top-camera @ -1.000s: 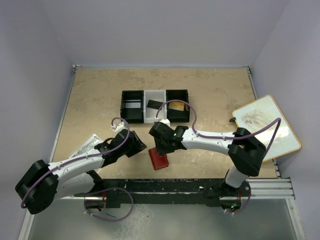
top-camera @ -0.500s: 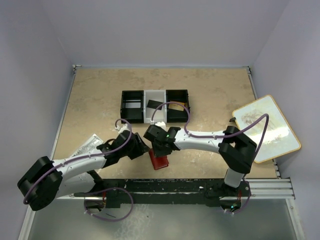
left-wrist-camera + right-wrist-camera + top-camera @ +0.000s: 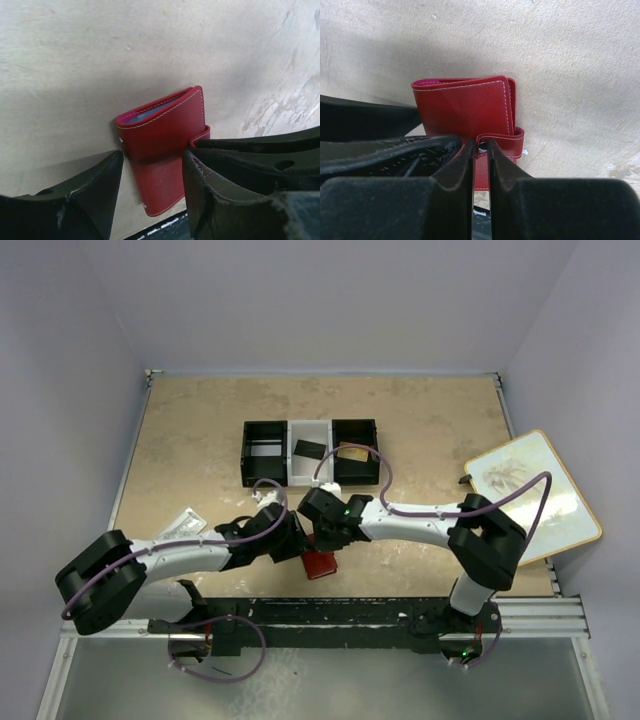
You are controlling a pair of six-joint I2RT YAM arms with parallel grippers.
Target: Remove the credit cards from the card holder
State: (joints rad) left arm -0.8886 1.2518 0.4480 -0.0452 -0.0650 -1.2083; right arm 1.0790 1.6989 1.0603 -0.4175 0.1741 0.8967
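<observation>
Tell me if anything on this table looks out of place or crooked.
The pale wood-rimmed board sits crooked at the right, jutting past the table edge. The red card holder lies folded, intact. Nothing looks spilled or damaged.

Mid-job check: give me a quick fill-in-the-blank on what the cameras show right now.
The red card holder is folded ___. The left gripper has its jaws ___, one on either side of the holder. The black-and-white tray behind has ___ compartments.
Missing words: closed; open; three.
</observation>
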